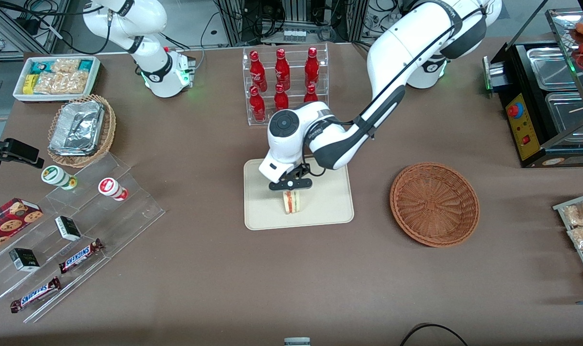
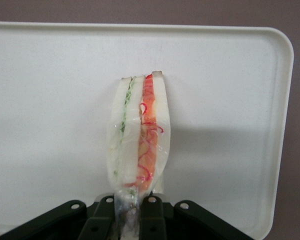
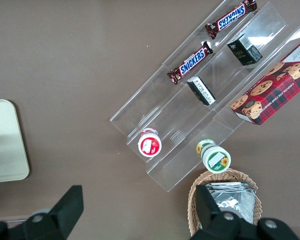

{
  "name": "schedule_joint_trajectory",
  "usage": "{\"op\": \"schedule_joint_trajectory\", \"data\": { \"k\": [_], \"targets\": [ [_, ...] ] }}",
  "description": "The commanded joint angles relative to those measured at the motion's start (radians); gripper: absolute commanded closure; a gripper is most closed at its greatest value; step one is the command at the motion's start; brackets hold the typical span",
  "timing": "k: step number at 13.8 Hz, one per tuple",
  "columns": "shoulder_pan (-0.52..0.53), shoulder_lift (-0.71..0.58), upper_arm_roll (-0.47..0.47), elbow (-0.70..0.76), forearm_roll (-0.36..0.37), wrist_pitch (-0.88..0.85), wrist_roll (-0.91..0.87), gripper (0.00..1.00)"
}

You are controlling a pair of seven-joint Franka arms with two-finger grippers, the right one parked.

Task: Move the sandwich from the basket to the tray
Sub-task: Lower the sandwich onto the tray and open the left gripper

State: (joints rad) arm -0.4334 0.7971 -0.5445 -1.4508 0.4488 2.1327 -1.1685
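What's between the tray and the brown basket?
Nothing, just bare table between the tray and basket in the front view. The hand holds the sandwich.

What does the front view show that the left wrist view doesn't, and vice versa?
Only the front view: the basket, with nothing in it, lying toward the working arm's end of the table, plus the rack of red bottles farther from the camera than the tray.

Only the left wrist view: the sandwich filling layers close up, green and red-orange between white bread, and its wrap pinched between the fingers.

Both: the tool shut on the sandwich, standing on edge over the tray.
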Motion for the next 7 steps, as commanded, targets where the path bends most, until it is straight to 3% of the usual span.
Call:
{"op": "schedule_joint_trajectory", "data": {
  "k": [1, 2, 3, 4, 7],
  "targets": [
    [-0.018, 0.002, 0.014, 0.004, 0.022, 0.004, -0.033, 0.91],
    [-0.019, 0.002, 0.014, -0.003, 0.022, 0.004, -0.033, 0.63],
    [-0.019, 0.001, 0.014, -0.006, 0.022, 0.001, -0.033, 0.19],
    [-0.019, -0.002, 0.014, -0.007, 0.022, -0.003, -0.031, 0.01],
    [-0.015, -0.038, 0.012, -0.003, 0.011, -0.036, -0.036, 0.00]
  ]
}}
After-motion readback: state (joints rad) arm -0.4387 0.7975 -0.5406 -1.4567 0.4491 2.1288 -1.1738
